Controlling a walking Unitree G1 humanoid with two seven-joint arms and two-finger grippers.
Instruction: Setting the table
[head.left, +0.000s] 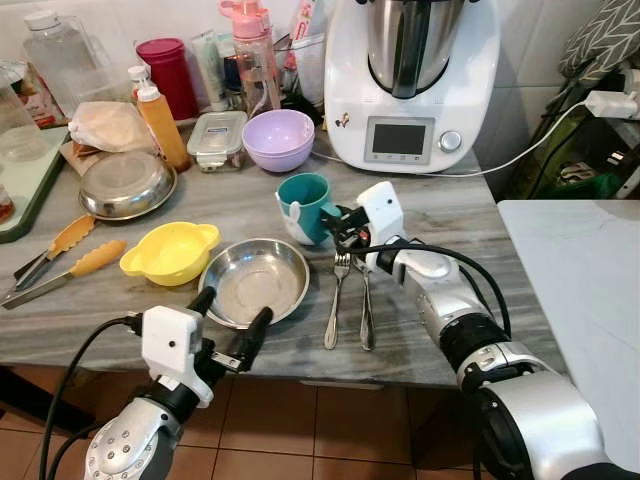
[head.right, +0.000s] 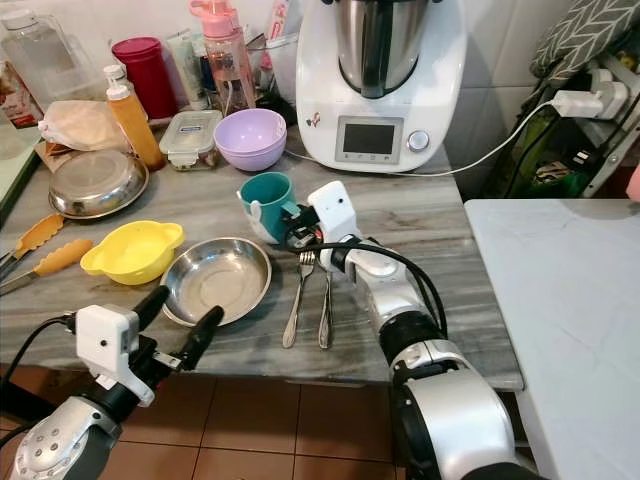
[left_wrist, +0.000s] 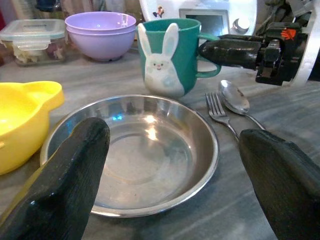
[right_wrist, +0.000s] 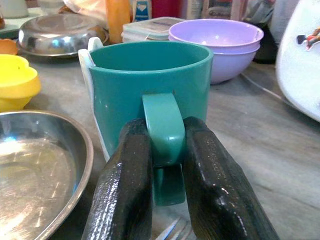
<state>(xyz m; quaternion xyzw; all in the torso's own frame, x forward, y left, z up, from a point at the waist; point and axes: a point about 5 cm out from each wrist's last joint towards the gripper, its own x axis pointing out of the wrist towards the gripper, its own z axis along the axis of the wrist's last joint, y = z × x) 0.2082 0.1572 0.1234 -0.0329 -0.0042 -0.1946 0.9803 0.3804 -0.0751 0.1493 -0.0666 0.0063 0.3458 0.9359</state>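
Observation:
A teal mug (head.left: 302, 205) with a white bunny face stands on the grey counter behind a steel plate (head.left: 255, 280). My right gripper (right_wrist: 165, 165) is shut on the mug's handle (right_wrist: 164, 131), one finger on each side. A fork (head.left: 336, 298) and a spoon (head.left: 365, 300) lie side by side right of the plate. My left gripper (head.left: 232, 322) is open at the counter's front edge, its fingertips (left_wrist: 70, 175) straddling the near rim of the plate. A yellow bowl (head.left: 171, 251) sits left of the plate.
Behind stand a purple bowl (head.left: 278, 138), a lidded food box (head.left: 217, 137), a second steel plate (head.left: 127, 185), an orange bottle (head.left: 162, 125) and a white kitchen machine (head.left: 410, 80). Orange tongs (head.left: 60, 262) lie at the left. A white table (head.left: 580, 290) adjoins on the right.

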